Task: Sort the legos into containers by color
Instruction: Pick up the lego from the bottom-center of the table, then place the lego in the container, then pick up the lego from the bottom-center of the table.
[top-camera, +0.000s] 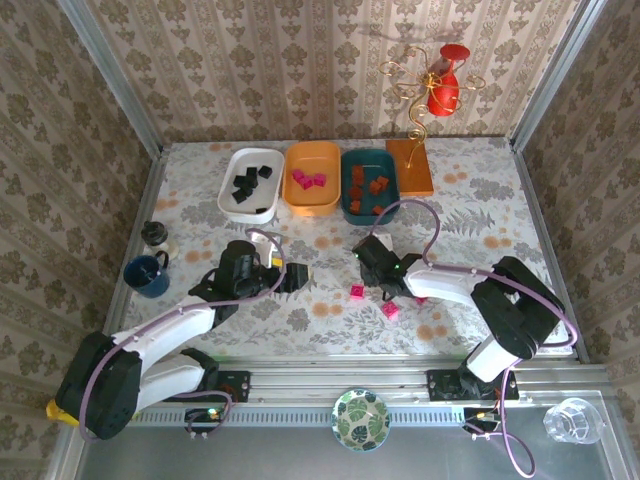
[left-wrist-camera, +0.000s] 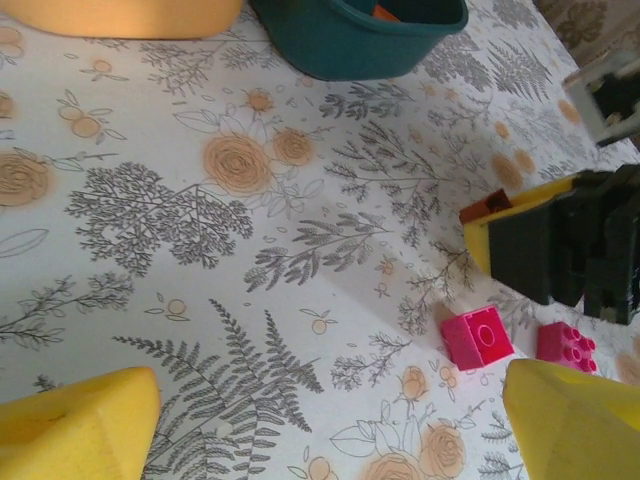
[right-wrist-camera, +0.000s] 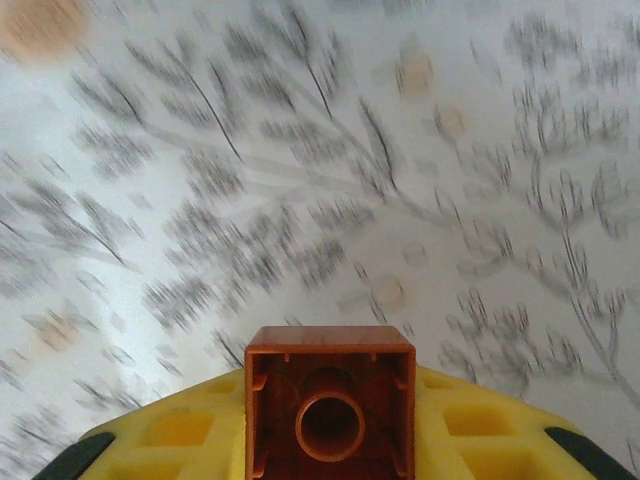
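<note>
Sorting well advanced. The white tray holds black legos, the orange-yellow tray holds pink legos, and the teal tray holds orange-brown legos. The right claw is clenched on one orange-brown lego, apparently clear of the bench and a little in front of the teal tray, its likely destination. The left claw hangs released and empty near two loose pink bricks, the first pink brick and the second pink brick, both well apart from their tray. Left to do, by this judgement: deliver the held lego and move the loose pink bricks.
</note>
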